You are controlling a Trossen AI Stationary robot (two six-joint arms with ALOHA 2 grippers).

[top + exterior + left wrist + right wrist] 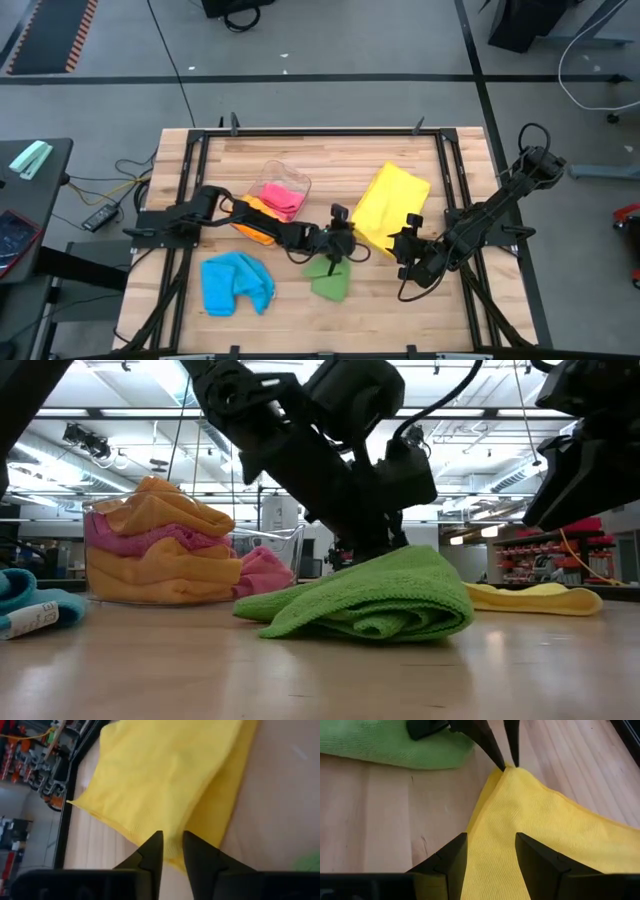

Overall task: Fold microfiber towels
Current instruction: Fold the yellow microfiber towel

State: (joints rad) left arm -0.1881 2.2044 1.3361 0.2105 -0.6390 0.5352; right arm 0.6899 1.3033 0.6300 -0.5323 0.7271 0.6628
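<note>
A yellow towel lies spread on the table right of centre; it also shows in the low view. My left gripper is closing on the towel's near left corner, which the left wrist view shows between its fingers. My right gripper is open low over the yellow towel's near edge, one finger on each side of a strip of it. A folded green towel lies on the table in front of the left gripper. A crumpled blue towel lies near left. My left gripper is closing its two fingertips on the yellow towel's near left corner. The fingers slant down from the table's left side. The corner stays at table height and the rest of the towel lies flat. Whether my right gripper touches the yellow towel, I cannot tell.
A clear plastic tub with orange and pink towels stands left of centre, beside the left arm. A black frame runs around the table. Bare wood shows along the near edge.
</note>
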